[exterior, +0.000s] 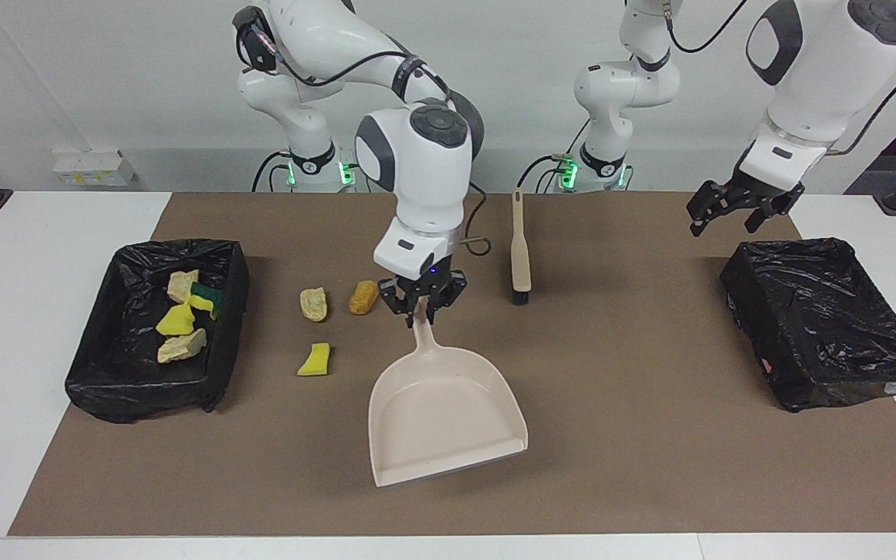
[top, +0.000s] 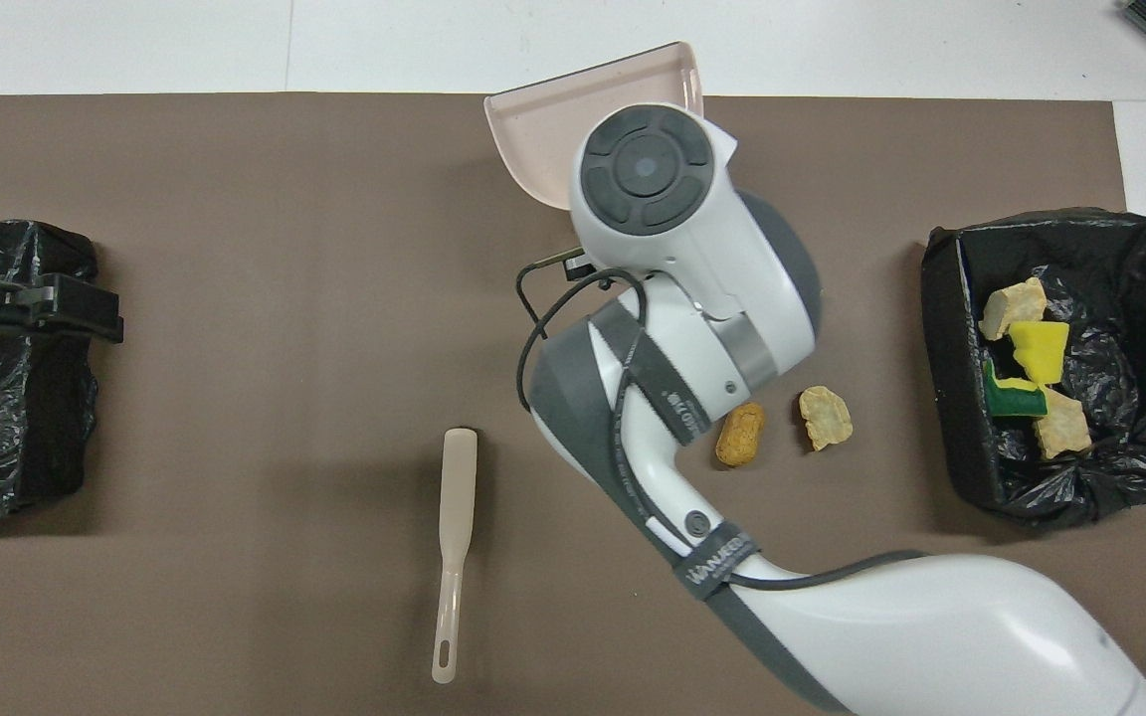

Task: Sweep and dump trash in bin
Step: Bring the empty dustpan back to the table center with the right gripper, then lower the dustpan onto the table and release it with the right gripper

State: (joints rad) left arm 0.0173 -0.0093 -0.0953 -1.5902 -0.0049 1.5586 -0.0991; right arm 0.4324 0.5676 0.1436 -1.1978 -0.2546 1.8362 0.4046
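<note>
My right gripper (exterior: 419, 309) is shut on the handle of a cream dustpan (exterior: 440, 412), which is empty with its mouth turned away from the robots. In the overhead view the right arm hides the pan's handle but not most of its tray. Three trash scraps lie on the mat beside the pan, toward the right arm's end. They are a pale tan one (exterior: 313, 303) (top: 825, 417), an orange-brown one (exterior: 363, 297) (top: 740, 435) and a yellow one (exterior: 315, 360). Several more scraps (exterior: 182, 319) (top: 1026, 373) lie in the black-lined bin (exterior: 106, 373) (top: 943, 328) at that end. My left gripper (exterior: 728, 224) (top: 105, 313) waits open above the other bin.
A cream hand brush (exterior: 521, 249) (top: 458, 517) lies on the brown mat (exterior: 635, 435) near the robots, bristles pointing away from them. A second black-lined bin (exterior: 821, 319) (top: 6, 398) stands at the left arm's end with nothing visible in it.
</note>
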